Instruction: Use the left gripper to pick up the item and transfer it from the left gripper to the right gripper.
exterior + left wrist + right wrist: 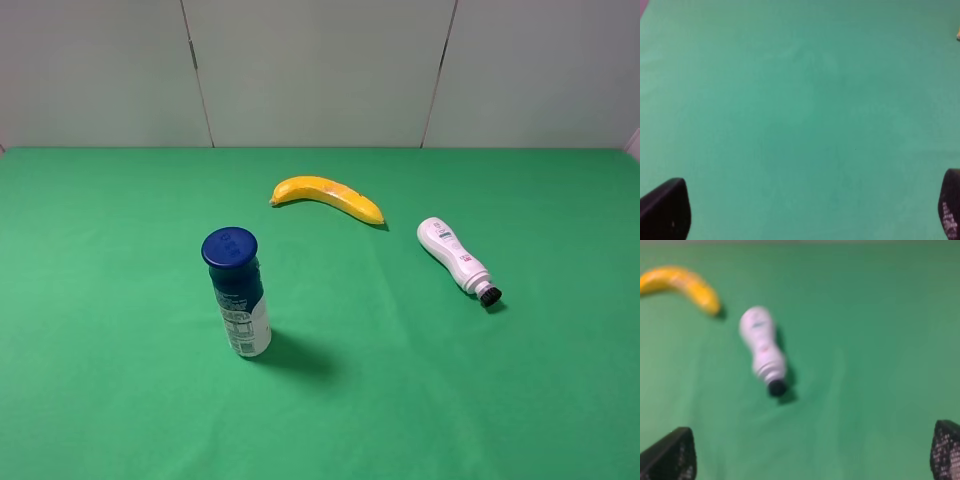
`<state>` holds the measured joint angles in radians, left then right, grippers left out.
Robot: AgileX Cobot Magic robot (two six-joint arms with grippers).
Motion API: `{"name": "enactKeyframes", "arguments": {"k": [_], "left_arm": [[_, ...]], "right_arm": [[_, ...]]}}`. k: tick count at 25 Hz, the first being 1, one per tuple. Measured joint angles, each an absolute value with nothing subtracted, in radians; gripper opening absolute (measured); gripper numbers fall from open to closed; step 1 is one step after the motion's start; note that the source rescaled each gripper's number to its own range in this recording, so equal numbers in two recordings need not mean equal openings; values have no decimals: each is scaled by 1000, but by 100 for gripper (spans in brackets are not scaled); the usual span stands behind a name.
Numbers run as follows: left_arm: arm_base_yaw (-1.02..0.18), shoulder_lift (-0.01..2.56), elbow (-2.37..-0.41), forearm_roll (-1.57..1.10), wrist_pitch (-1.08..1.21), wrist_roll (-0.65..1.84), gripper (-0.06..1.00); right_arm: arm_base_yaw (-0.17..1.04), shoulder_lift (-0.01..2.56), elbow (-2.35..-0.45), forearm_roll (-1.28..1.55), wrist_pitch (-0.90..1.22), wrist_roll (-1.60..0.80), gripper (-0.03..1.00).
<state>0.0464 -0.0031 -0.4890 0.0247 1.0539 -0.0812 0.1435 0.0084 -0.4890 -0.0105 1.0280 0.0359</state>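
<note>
Gripper (805, 210) agape; bottle (456, 257) print illegible.

Only fingertips show. The left gripper (807, 212) has two black, rounded, matte fingers (665, 210) at the picture's corners, one carrying a patch of small pale dots. The right gripper (810, 452) has black fingers (670, 456) too, their surfaces covered in a fine dotted grid texture.

A blue-capped bottle (238, 292) is being seen standing upright on the green cloth (110, 380). A yellow banana (327, 196) is lying behind it, well apart.
</note>
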Motion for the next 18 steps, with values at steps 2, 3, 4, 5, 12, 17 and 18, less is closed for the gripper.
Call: {"name": "enactKeyframes", "arguments": {"k": [2, 3, 4, 5, 12, 17, 18], "left_arm": [[46, -3, -489, 25, 1054, -81, 100], [46, -3, -489, 25, 1054, -81, 100], [46, -3, -489, 25, 1054, -81, 100], [46, -3, -489, 25, 1054, -81, 100], [46, -3, -489, 25, 1054, -81, 100], [46, -3, -489, 25, 1054, -81, 100], [46, -3, -489, 25, 1054, -81, 100]], "right_arm": [[73, -4, -489, -11, 1028, 36, 100], [40, -4, -489, -11, 1028, 36, 100], [15, -4, -489, -11, 1028, 36, 100], [-11, -6, -489, -11, 1028, 36, 100], [-50, -6, -489, -11, 1028, 36, 100], [-55, -6, -489, -11, 1028, 36, 100], [-55, -6, -489, -11, 1028, 36, 100]]}}
